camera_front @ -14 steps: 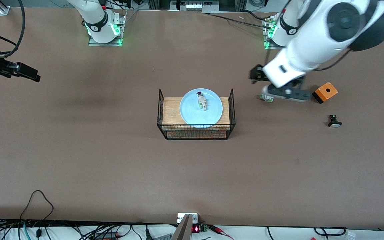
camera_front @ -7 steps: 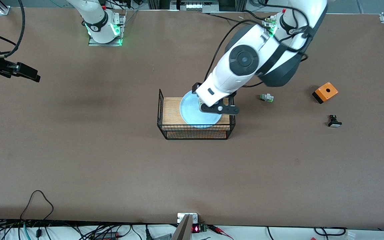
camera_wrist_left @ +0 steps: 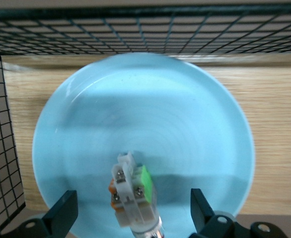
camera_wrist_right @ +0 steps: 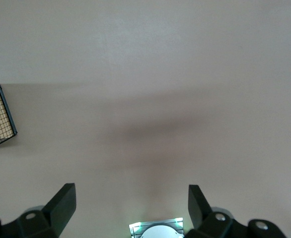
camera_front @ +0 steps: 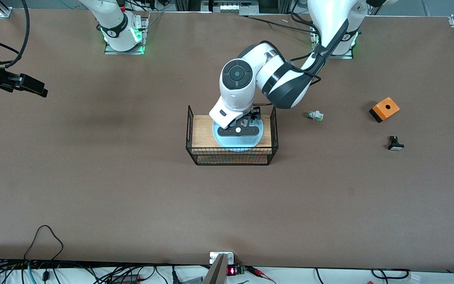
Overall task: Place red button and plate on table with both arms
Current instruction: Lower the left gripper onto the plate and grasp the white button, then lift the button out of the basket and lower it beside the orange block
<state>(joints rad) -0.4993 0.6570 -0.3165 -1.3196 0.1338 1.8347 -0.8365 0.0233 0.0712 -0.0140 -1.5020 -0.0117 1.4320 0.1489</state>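
Note:
The light blue plate [camera_front: 235, 142] [camera_wrist_left: 150, 114] lies on the wood top of a black wire rack [camera_front: 231, 156] in the middle of the table [camera_front: 132, 189]. The red button [camera_wrist_left: 133, 196] lies on the plate with its whitish, green-sided body showing; in the front view the left arm's hand hides it. My left gripper [camera_front: 238, 132] [camera_wrist_left: 130, 215] hangs low over the plate, open, one finger [camera_wrist_left: 61, 218] on each side of the button without touching it. My right gripper [camera_wrist_right: 130, 198] waits open, high over bare table near its own base.
The rack's wire end walls [camera_front: 190, 130] rise beside the plate. Toward the left arm's end of the table lie a green-ended part [camera_front: 314, 115], an orange box [camera_front: 384, 109] and a black-and-white part [camera_front: 395, 143]. Cables run along the table's near edge.
The left arm has swung from over the green-ended part to the rack and come down over the plate, its gripper still open. The right arm has not moved.

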